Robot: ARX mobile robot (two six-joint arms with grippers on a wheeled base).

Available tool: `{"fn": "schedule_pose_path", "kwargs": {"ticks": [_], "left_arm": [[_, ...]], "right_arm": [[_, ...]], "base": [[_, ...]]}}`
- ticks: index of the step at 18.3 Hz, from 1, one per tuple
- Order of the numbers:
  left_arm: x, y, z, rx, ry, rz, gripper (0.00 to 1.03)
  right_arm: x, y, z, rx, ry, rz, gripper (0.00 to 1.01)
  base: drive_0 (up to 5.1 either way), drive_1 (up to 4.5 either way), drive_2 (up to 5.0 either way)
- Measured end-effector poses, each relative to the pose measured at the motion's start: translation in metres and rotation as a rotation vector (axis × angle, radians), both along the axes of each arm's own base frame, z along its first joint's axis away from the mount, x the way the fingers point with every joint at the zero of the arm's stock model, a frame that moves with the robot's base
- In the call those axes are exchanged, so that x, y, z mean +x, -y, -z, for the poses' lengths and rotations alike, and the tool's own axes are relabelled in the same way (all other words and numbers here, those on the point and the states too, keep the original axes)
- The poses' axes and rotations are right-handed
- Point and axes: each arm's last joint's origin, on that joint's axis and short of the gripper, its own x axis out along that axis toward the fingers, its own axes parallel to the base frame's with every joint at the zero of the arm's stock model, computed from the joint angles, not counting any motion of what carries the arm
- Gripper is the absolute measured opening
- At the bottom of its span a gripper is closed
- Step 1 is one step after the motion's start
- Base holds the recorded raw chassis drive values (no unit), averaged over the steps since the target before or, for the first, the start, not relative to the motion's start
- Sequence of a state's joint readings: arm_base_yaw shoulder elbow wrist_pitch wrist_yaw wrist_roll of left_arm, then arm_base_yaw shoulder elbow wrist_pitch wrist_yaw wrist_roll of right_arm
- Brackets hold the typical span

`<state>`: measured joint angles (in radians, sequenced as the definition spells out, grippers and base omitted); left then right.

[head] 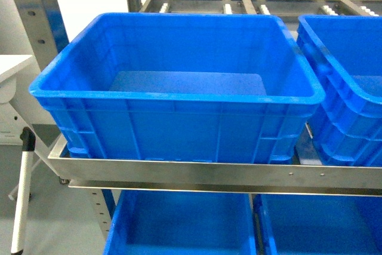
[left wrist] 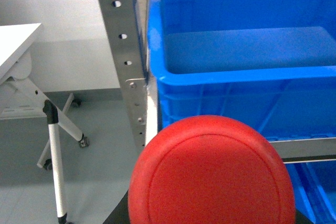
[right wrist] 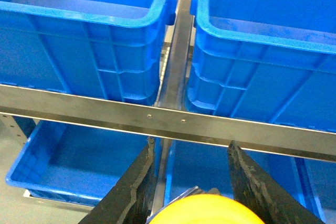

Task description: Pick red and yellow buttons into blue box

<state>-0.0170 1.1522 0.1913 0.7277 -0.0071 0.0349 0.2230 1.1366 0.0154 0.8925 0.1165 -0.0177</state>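
The blue box (head: pixel 173 95) stands on the steel shelf, wide and deep, its floor bare; neither gripper shows in the head view. In the left wrist view the red button's round cap (left wrist: pixel 212 174) fills the bottom of the frame, held up in the air short of the blue box's rim (left wrist: pixel 236 74). It hides my left gripper's fingers. In the right wrist view the yellow button's cap (right wrist: pixel 207 211) sits low between the two black fingers of my right gripper (right wrist: pixel 190 153). That gripper is below the shelf rail, facing the gap between the blue box (right wrist: pixel 79 17) and its neighbour.
A second blue crate (head: pixel 352 82) stands to the right on the same shelf rail (head: pixel 209 171). More blue crates (head: pixel 179 225) sit on the level below. A perforated steel upright (left wrist: pixel 123 51) rises left of the box. Further left is a white folding table (left wrist: pixel 16 40).
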Motion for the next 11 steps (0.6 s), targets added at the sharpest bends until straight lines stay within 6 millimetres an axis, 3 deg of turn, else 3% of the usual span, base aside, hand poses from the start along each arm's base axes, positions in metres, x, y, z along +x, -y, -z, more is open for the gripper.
{"fn": "schedule_pose_path", "kwargs": {"ticks": [11], "left_arm": [[-0.0001, 0.0000, 0.0003, 0.000, -0.002, 0.000, 0.24]], "right_arm": [[0.0000, 0.0000, -0.0001, 0.000, 0.001, 0.000, 0.37]], "base": [[5.1, -2.33, -2.3]]}}
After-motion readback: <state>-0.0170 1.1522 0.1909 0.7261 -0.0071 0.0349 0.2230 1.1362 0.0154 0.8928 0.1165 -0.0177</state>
